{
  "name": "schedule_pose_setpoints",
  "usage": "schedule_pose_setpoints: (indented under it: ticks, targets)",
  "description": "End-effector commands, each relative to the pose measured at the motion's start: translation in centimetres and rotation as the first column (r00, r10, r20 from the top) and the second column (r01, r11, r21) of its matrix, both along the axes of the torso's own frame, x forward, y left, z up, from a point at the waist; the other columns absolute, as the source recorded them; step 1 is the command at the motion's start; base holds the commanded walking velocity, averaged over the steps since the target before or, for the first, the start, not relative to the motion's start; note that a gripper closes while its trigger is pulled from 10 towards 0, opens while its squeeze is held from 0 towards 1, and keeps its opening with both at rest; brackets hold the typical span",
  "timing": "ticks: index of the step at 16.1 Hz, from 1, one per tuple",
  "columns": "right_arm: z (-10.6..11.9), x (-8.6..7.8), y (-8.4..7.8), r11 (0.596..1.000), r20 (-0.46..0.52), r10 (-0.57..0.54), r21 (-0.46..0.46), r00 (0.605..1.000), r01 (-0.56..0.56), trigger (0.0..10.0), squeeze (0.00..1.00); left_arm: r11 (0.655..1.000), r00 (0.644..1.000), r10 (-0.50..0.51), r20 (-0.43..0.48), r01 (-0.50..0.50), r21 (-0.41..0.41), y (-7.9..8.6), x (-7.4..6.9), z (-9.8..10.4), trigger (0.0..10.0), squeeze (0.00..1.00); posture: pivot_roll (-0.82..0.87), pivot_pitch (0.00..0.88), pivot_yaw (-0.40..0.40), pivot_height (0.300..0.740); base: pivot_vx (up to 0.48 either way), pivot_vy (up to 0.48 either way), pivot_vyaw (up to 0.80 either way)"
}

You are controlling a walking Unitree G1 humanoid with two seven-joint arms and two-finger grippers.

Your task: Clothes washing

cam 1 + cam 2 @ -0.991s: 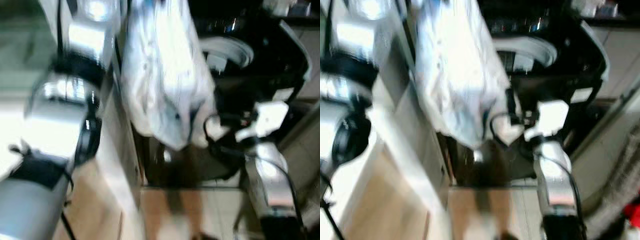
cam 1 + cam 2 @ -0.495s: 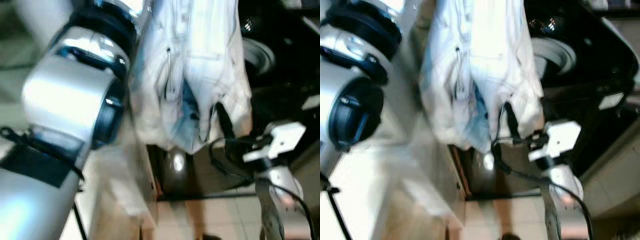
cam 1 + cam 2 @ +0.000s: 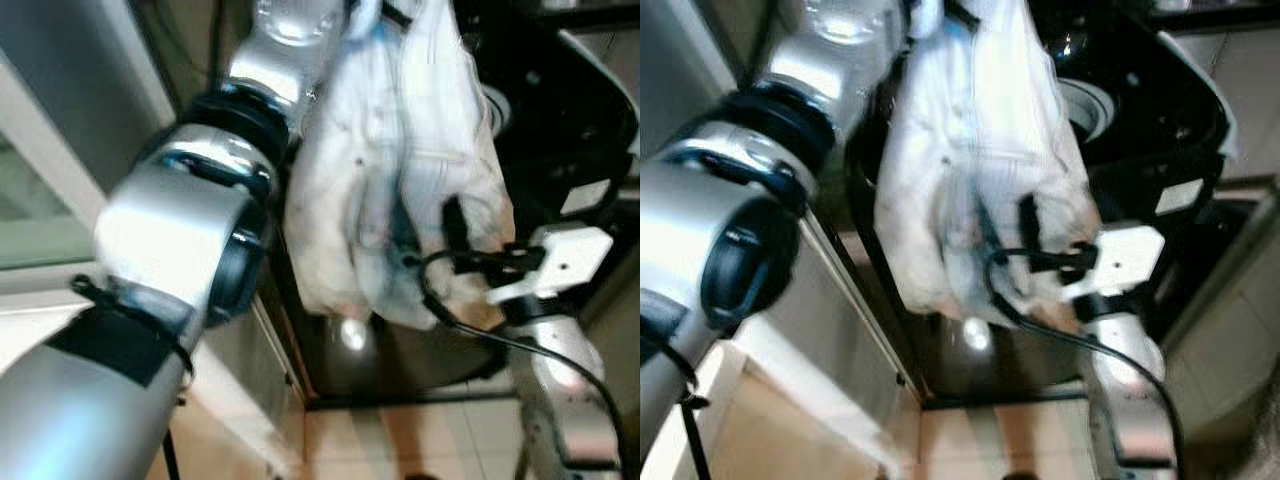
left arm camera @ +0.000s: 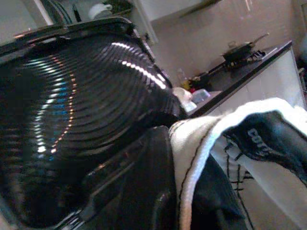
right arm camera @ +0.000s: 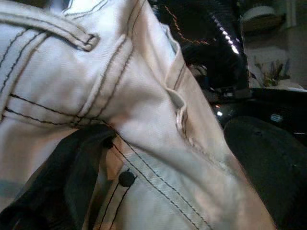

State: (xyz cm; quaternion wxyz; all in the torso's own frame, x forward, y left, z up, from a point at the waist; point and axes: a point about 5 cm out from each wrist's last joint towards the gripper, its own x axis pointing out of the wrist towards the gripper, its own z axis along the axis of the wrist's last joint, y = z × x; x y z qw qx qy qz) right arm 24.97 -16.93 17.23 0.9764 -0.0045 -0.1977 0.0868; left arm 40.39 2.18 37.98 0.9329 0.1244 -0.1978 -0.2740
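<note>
Pale floor tiles [image 3: 400, 440] run along the bottom of the head views, and above them stands a black top-loading washing machine [image 3: 590, 130] with its glossy ribbed lid [image 4: 81, 96] raised; the pale ring of its drum opening [image 3: 1090, 105] shows just behind the hanging laundry. A light cabinet door [image 3: 820, 310] stands on the robot's left. In the left wrist view a dark kitchen counter [image 4: 240, 72] with a pan on it lies in the background.

The left arm [image 3: 180, 230] reaches up and across, and from its raised end hangs a white garment with dark stitching, seemingly jeans [image 3: 400, 180], dangling in front of the machine and not yet inside the drum. The left gripper [image 4: 158, 191] has its dark finger pressed against the garment's white hem with a dark label, pinching the cloth as far as can be made out.

The right gripper [image 3: 450, 245] comes in from below on its silver arm [image 3: 560, 380], its black fingers [image 3: 1028, 218] pressed into the lower folds of the jeans; the right wrist view shows a finger [image 5: 62, 177] lying against a seam with a dark rivet [image 5: 126, 178], but whether they are spread or clamped I cannot tell
</note>
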Motion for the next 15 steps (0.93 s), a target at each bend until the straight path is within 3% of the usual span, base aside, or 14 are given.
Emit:
schedule_pose_setpoints:
  ticks: [1, 4, 7, 9, 12, 14, 15]
  targets:
    - [0.0, 0.5, 1.3, 0.999, -0.006, 0.054, -0.005, 0.999, -0.054, 10.0, 0.0, 0.992, 0.995, 0.099, 0.013, -0.098, -0.084, 2.6, 0.5, 1.1, 10.0, 0.0, -0.27, 0.0, 0.126, 0.74, 0.472, 0.0, 0.0]
    - [-0.5, 1.1, 1.5, 0.998, -0.033, 0.068, -0.008, 0.997, -0.068, 10.0, 0.0, 0.969, 0.984, 0.121, -0.128, -0.146, -0.201, 4.1, 1.4, -1.7, 10.0, 0.0, -0.26, 0.0, 0.107, 0.74, 0.0, 0.0, 0.0]
    - [-0.8, 1.3, 1.4, 0.997, -0.053, 0.081, -0.011, 0.995, -0.082, 10.0, 0.0, 0.962, 0.985, 0.088, -0.146, -0.122, -0.245, 4.3, 1.5, -2.7, 10.0, 0.0, -0.24, 0.0, 0.09, 0.74, 0.0, 0.0, 0.0]
    - [-0.9, 1.7, 1.6, 0.995, -0.061, 0.093, -0.018, 0.994, -0.095, 10.0, 0.0, 0.962, 0.991, 0.043, -0.128, -0.075, -0.263, 3.6, 1.3, -2.8, 10.0, 0.0, -0.23, 0.0, 0.077, 0.74, 0.0, 0.0, 0.0]
    - [-0.9, 2.0, 1.9, 0.993, -0.065, 0.114, -0.023, 0.991, -0.116, 10.0, 0.0, 0.968, 0.994, 0.027, -0.102, -0.052, -0.245, 3.1, 1.1, -2.9, 10.0, 0.0, -0.23, 0.0, 0.071, 0.74, 0.0, 0.0, 0.0]
    - [-0.9, 1.9, 2.0, 0.993, -0.063, 0.118, -0.024, 0.991, -0.119, 10.0, 0.0, 0.972, 0.997, 0.048, -0.064, -0.061, -0.225, 3.4, 1.0, -1.3, 10.0, 0.0, -0.23, 0.0, 0.081, 0.74, 0.0, 0.0, 0.0]
    - [-1.0, 1.8, 2.1, 0.992, -0.063, 0.119, -0.021, 0.991, -0.121, 10.0, 0.0, 0.984, 0.997, 0.056, -0.044, -0.063, -0.169, 3.2, 0.8, -0.5, 10.0, 0.0, -0.24, 0.0, 0.093, 0.74, 0.0, 0.0, 0.0]
